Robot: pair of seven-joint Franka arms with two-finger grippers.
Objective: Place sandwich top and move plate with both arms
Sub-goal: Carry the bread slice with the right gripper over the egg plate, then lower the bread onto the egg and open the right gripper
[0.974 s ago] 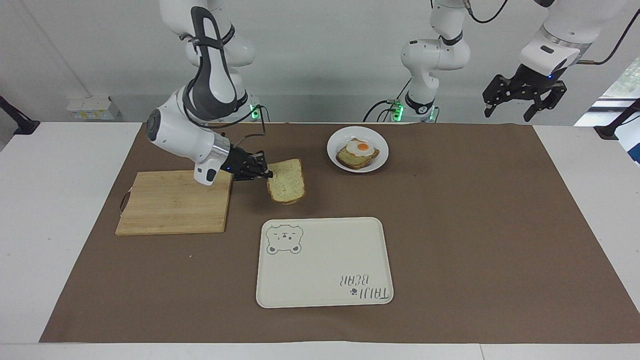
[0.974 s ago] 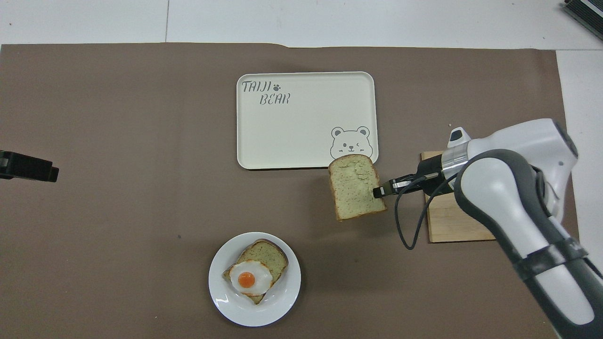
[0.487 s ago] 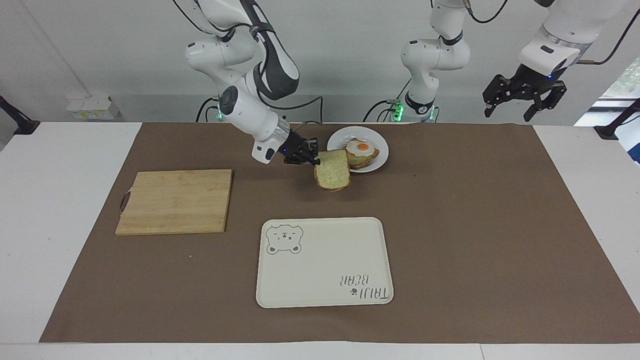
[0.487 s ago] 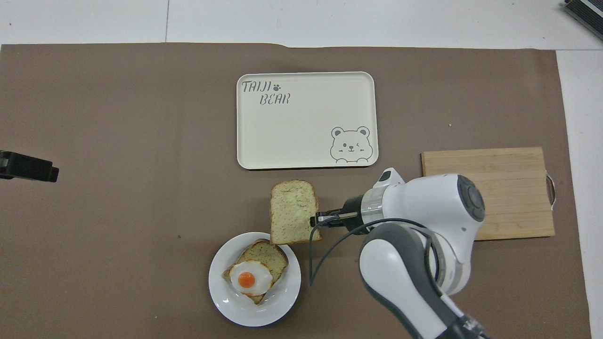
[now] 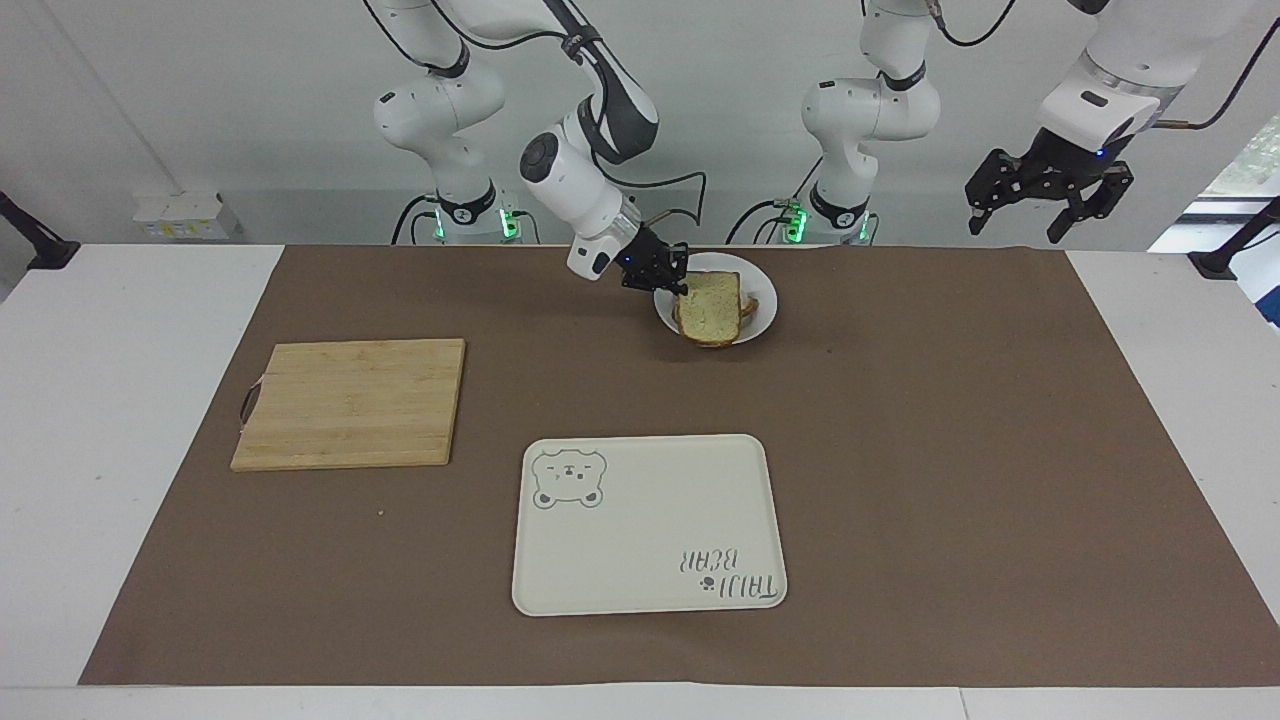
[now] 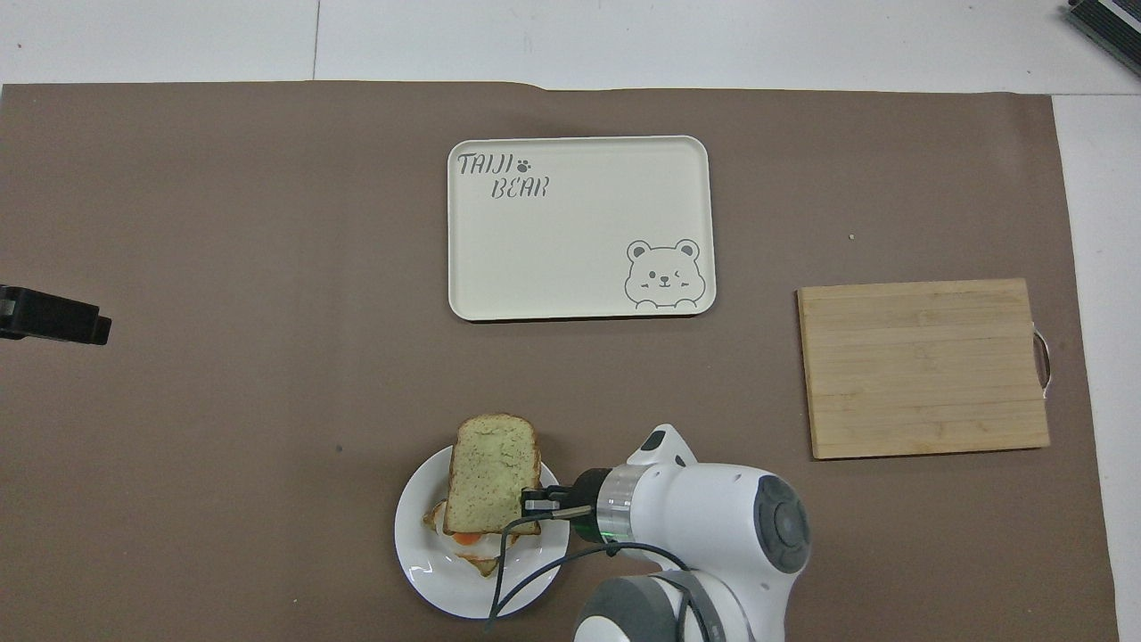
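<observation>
The sandwich top (image 5: 712, 305), a pale greenish slice with a brown crust, hangs over the small white plate (image 5: 766, 303). My right gripper (image 5: 679, 283) is shut on the slice's edge toward the right arm's end. In the overhead view the sandwich top (image 6: 492, 484) covers most of the egg-topped slice (image 6: 465, 540) on the plate (image 6: 426, 571), and the right gripper (image 6: 531, 505) pinches its side. Whether the two slices touch I cannot tell. My left gripper (image 5: 1036, 215) waits open, high over the table's edge at the left arm's end; only its tip (image 6: 53, 314) shows from above.
A cream bear-printed tray (image 5: 648, 525) (image 6: 579, 227) lies farther from the robots than the plate. A bamboo cutting board (image 5: 350, 402) (image 6: 923, 366) lies toward the right arm's end. Brown paper covers the table.
My right gripper has carried the sandwich top from beside the cutting board to over the plate, where it now hides part of the egg. The left arm has not moved.
</observation>
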